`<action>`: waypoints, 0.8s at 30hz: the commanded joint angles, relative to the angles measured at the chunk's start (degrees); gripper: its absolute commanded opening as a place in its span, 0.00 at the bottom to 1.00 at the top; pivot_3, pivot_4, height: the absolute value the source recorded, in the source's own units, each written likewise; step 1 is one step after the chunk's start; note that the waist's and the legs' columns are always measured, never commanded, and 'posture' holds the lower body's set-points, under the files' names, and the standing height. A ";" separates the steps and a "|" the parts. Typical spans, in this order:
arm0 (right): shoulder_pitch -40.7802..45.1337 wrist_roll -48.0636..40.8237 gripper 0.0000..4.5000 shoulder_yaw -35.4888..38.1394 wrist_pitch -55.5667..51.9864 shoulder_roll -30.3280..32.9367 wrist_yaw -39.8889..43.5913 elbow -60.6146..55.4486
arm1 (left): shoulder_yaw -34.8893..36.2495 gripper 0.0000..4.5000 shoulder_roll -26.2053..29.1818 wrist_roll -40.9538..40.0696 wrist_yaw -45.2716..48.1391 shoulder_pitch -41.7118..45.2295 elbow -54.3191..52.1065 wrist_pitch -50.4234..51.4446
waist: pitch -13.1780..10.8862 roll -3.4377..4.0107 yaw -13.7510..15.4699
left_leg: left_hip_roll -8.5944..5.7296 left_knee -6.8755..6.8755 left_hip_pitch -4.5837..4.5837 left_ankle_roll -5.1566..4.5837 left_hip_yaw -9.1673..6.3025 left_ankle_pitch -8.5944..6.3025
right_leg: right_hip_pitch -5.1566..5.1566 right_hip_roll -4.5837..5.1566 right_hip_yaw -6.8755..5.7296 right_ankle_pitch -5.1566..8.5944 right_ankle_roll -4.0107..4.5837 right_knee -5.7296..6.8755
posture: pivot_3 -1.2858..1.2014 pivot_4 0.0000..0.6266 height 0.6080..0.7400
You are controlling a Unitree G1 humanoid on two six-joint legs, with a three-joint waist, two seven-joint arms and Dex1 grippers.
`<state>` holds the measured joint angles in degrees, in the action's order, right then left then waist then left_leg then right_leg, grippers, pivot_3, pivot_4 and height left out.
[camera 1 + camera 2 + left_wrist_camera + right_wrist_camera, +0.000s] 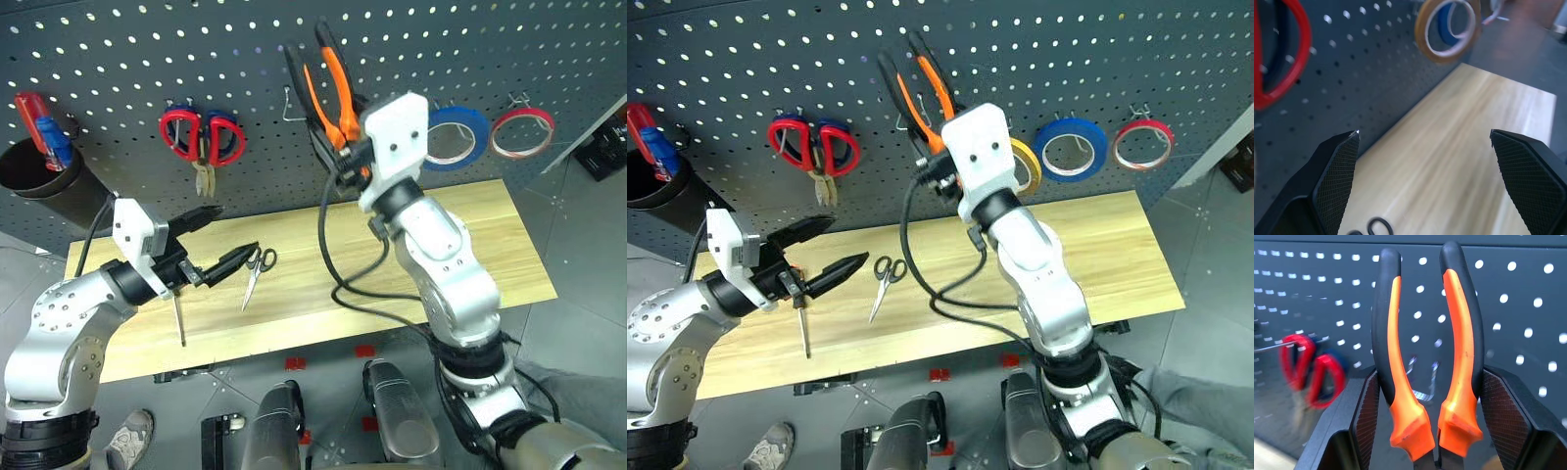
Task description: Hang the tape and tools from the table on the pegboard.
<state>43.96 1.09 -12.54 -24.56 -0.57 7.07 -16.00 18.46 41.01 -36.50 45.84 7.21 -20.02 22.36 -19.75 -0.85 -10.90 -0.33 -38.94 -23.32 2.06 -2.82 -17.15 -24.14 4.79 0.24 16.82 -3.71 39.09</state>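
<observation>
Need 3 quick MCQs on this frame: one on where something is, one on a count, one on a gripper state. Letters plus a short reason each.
1. Where are the small black-handled scissors?
A. On the table
B. On a pegboard hook
C. In the black cup

2. How many tape rolls hang on the pegboard?
A. One
B. Two
C. Three

3. What is the right gripper doing?
A. Open and empty
B. Shut on the pliers
C. Shut on the screwdriver

Answers:
1. A: they lie flat on the table, beside the screwdriver.
2. C: the tan-yellow tape, the blue roll and the red roll hang in a row.
3. B: the pliers sit between its fingers, handles up.
</observation>
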 commanded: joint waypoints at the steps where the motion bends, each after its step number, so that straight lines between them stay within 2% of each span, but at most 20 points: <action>1: 6.46 0.62 0.61 1.05 9.62 -2.49 -1.30 6.02 | 1.76 1.00 -0.37 -1.16 -2.09 1.17 -2.29 0.49 | 0.00 0.00 -0.16 | 0.01 0.01 0.00 0.00 0.00 0.00 | 0.00 0.00 0.00 0.00 0.00 0.00 | 0.43 0.56 1.00; 7: 15.65 1.09 0.61 2.91 20.08 -4.45 -2.67 19.67 | 2.44 1.00 -0.41 -1.76 -3.94 1.82 -2.72 1.38 | 0.00 0.00 -0.37 | 0.03 0.02 0.00 0.02 0.11 0.01 | -0.04 -0.01 0.03 0.00 0.00 -0.01 | 0.44 0.56 1.00; 15: 20.18 1.67 0.61 2.97 28.01 -8.24 -4.01 29.27 | 2.55 1.00 -0.16 -1.75 -4.47 0.10 -3.94 1.54 | 0.00 0.01 -0.29 | 0.04 0.01 0.01 0.03 0.12 0.02 | -0.05 0.04 0.04 0.00 0.00 0.02 | 0.45 0.56 1.00; 24: 24.77 4.99 0.61 3.25 43.24 -9.33 -7.37 50.08 | 1.09 1.00 -0.92 -0.54 -5.08 1.67 -2.99 1.05 | 0.00 0.01 -0.22 | 0.02 -0.01 0.01 0.05 0.14 0.03 | -0.04 0.04 0.02 -0.01 0.01 0.02 | 0.45 0.55 1.00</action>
<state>66.00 5.65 -9.84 15.03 -8.74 0.82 33.69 19.26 40.25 -37.33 40.80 8.66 -21.93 24.35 -19.75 -0.85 -11.12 -0.30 -38.95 -23.31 2.11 -2.67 -17.13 -24.18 4.83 0.26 16.81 -3.70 39.11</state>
